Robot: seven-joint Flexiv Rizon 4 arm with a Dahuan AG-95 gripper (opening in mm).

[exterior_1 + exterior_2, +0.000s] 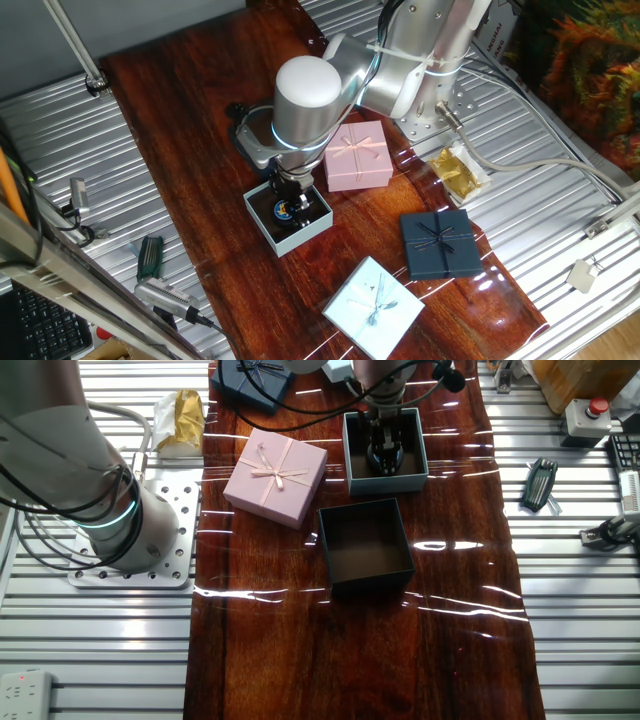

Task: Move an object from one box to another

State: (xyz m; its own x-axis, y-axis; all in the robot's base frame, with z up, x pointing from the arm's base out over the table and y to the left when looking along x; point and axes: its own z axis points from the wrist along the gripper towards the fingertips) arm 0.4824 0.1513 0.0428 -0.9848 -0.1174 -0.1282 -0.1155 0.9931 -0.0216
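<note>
The pale blue lidless box (pixel 262 222) (pixel 352 452) with a dark inside sits mid-table. My gripper (pixel 293 206) (pixel 384 452) reaches down into it, fingertips near the floor. The small blue-rimmed disc with a yellow centre (pixel 283 211) lies at the fingertips, and the fingers seem shut on it. In the other fixed view the disc is hidden by the fingers. The square dark navy box tray (pixel 366 573) stands right beside the pale blue box and holds nothing. In the one fixed view it is mostly hidden behind my arm.
A pink ribboned box (pixel 358 155) (pixel 277 476) lies beside the pale blue box. A flat navy gift box with a bow (pixel 440 244) and a pale blue gift box with a bow (pixel 373 307) lie nearer the table's end. A gold wrapper (pixel 457 172) (pixel 179 418) sits on the metal surface.
</note>
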